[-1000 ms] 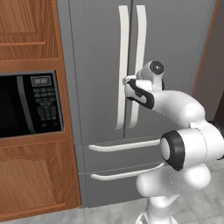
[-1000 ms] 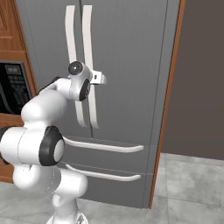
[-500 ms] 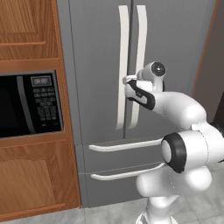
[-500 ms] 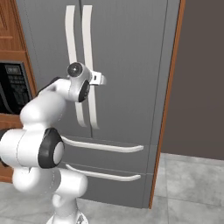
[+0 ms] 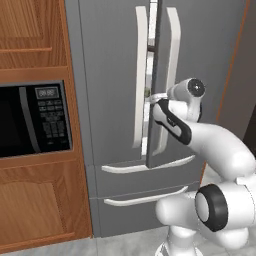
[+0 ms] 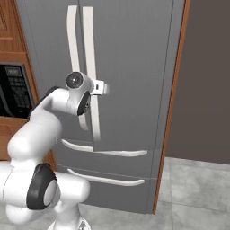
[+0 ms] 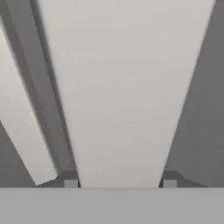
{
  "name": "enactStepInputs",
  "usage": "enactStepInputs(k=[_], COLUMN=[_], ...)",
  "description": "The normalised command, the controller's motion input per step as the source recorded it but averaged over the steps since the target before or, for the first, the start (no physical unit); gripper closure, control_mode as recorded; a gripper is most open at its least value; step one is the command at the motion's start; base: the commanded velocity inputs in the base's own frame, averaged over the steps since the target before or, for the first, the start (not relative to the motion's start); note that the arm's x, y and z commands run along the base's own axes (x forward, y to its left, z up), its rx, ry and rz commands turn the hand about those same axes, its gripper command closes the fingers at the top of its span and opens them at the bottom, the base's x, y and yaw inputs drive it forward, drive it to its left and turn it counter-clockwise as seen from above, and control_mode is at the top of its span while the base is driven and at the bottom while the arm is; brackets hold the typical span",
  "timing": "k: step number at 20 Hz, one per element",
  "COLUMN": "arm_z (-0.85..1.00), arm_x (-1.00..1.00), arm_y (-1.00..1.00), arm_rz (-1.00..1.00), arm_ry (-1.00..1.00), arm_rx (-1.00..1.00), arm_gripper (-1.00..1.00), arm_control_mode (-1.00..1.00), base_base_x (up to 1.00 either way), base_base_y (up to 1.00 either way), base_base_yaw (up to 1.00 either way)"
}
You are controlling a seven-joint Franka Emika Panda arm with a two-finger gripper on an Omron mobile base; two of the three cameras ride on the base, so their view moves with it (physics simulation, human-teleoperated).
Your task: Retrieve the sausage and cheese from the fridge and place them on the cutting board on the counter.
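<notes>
One fridge door stands barely ajar; the claw pinches its white handle, so pull steadily along the door's arc.

Off to the left there's a black microwave built into brown wood cabinets, with a grey tile floor down below and a dark grey wall on the right.

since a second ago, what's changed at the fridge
The gripper has closed on the right door's handle and started pulling: that door now stands slightly ajar, with a gap showing shelves inside the fridge. The left door, both drawers and the microwave are as they were.
</notes>
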Motion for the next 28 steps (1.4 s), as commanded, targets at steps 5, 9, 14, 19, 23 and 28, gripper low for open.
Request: enactStepInputs(k=[5,9,14,19,23,28], arm_z=[0.66,0.68,0.7,0.77,0.46,0.24], arm_x=[-0.97,-1.0,-0.98,-0.87,-0.94,-0.97], arm_y=[-0.91,-1.0,-0.98,-0.55,0.35,0.7], arm_rz=[-0.03,-0.06,-0.07,-0.05,-0.02,-0.1], arm_ry=[0.0,0.0,0.0,0.0,0.0,0.0], arm_rx=[0.0,0.0,0.0,0.0,0.08,0.17], arm_gripper=[1.0,1.0,1.0,1.0,-1.0,-1.0], arm_control_mode=[-1.0,-1.0,-1.0,-1.0,-1.0,-1.0], base_base_x=[0.0,0.0,0.0,0.0,0.0,0.0], base_base_y=[0.0,0.0,0.0,0.0,0.0,0.0], base_base_yaw=[0.0,0.0,0.0,0.0,0.0,0.0])
